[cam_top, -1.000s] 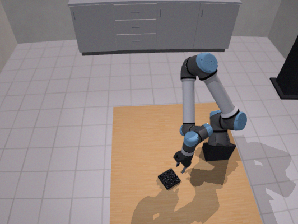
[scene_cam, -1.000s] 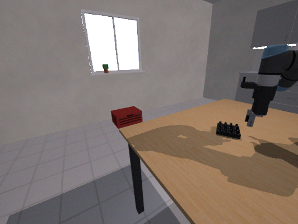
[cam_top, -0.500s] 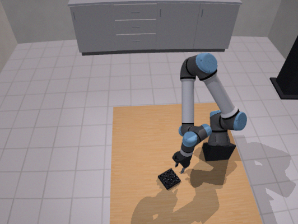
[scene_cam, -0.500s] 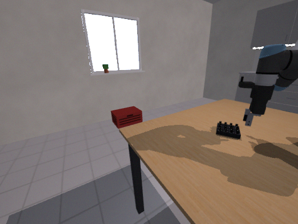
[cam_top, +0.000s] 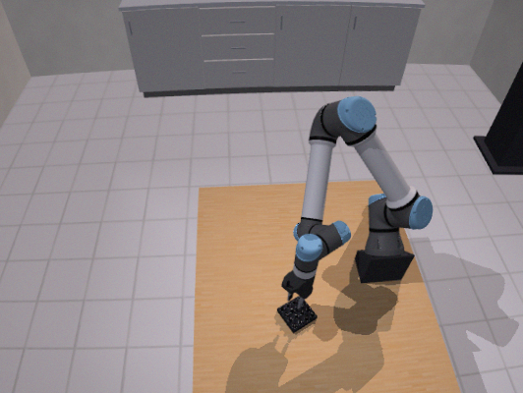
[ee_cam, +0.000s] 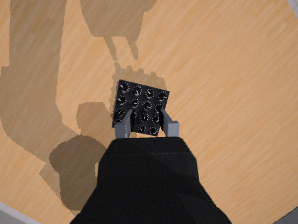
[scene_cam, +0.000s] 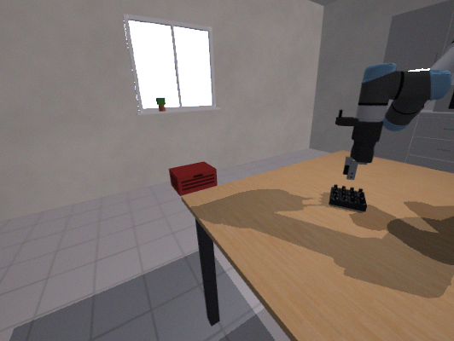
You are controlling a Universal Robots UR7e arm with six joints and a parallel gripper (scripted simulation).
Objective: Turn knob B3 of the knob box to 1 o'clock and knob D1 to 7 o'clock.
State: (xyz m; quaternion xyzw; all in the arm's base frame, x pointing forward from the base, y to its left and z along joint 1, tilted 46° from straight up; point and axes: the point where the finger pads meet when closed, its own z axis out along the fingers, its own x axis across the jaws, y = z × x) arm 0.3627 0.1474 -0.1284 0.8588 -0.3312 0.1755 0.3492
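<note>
The knob box is a small black square box with four rows of black knobs, standing on the wooden table. It also shows in the exterior view and in the wrist view, where it lies turned at an angle. My gripper hangs a short way above the box, pointing down, as the exterior view shows by the gap below the fingertips. In the wrist view the two grey fingers stand apart over the box's near rows and touch no knob. The knob lines and names are too small to read.
The arm's base stands on the table to the right of the box. The table's left edge is some way from the box. A red toolbox sits on the floor beyond the table.
</note>
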